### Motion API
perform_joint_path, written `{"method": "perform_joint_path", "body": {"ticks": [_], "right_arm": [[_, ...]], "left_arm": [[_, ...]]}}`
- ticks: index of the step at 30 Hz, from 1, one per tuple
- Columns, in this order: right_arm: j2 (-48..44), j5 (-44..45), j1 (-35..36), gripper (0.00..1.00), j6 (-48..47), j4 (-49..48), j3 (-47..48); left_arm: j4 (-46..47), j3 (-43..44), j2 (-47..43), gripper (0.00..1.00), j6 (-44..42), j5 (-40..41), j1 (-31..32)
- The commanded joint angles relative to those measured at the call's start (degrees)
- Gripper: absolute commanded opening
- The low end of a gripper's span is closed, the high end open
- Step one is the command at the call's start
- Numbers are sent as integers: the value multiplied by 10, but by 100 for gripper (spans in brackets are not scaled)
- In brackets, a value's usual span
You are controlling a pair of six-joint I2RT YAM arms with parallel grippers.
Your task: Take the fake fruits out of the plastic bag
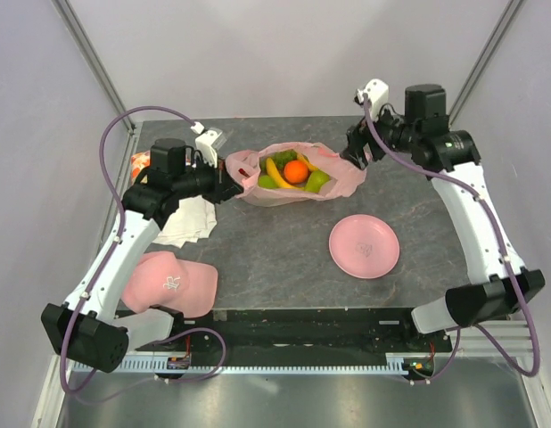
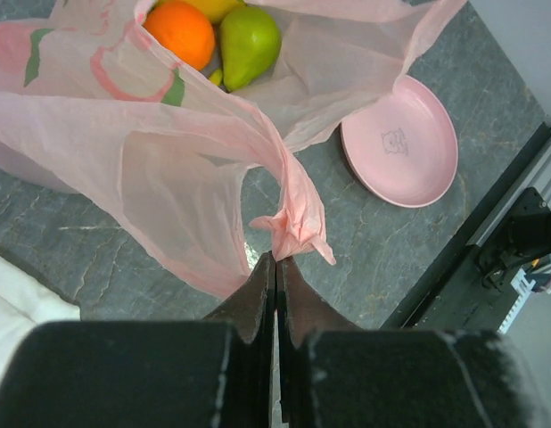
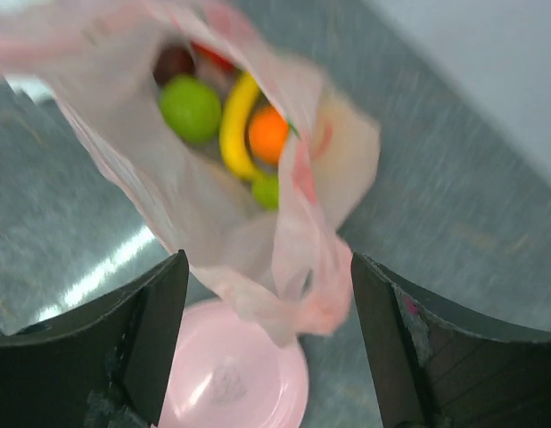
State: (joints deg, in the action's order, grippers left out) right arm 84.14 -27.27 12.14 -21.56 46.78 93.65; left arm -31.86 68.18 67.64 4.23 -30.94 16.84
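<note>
Bag: one plastic bag point(image 1: 258, 169) holding two bananas point(image 1: 275, 171), one orange point(image 1: 296, 171), two green fruits point(image 1: 317, 182) showing
Left tool point(image 2: 275, 260): clamping its handle
Right tool point(image 3: 267, 260): standing open

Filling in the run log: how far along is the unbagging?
Done: nothing; the fruits all sit in the bag. In hand: left gripper is shut on the bag's handle, right gripper open with nothing between its fingers. Left: all fruits to come out.
</note>
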Motion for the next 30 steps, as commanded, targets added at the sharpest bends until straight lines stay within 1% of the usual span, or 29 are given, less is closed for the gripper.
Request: {"method": "perform_joint_path", "body": {"ticks": [1,2,4,6,8,9,12,13,14,16,18,23,25,27,30], "right_arm": [[-27,-48,63,80,0,4,87],[-20,-46,75,79,9,-13,67],[-6,-37,105,73,23,-50,44],[29,-29,129,66,21,-69,22],[73,-7,138,61,33,-104,-1],[88,2,140,57,56,-131,-7],[149,45,142,51,82,-169,-26],[171,61,145,51,80,-179,-39],[179,122,152,51,75,-185,-43],[196,170,183,51,56,-187,-59],[186,170,211,49,55,-175,-79],[106,143,281,49,60,-144,-180],[88,143,286,50,57,-144,-197],[95,178,284,51,53,-150,-184],[145,196,272,52,43,-167,-127]], "left_arm": [[36,12,-15,1,51,-21,0],[36,6,-22,2,57,-6,-1],[29,-9,-27,2,82,14,-7],[22,-13,-30,2,103,13,-17],[22,-13,-30,2,111,4,-21],[26,-13,-30,1,112,2,-21],[32,-16,-29,1,109,4,-23],[37,-19,-29,2,108,6,-24],[40,-25,-29,2,111,7,-28],[47,-31,-30,2,115,4,-30],[48,-38,-31,2,117,1,-35],[50,-41,-34,2,109,2,-39],[51,-41,-35,2,105,1,-41],[50,-42,-34,2,104,-4,-41],[50,-49,-30,1,104,-8,-41]]}}
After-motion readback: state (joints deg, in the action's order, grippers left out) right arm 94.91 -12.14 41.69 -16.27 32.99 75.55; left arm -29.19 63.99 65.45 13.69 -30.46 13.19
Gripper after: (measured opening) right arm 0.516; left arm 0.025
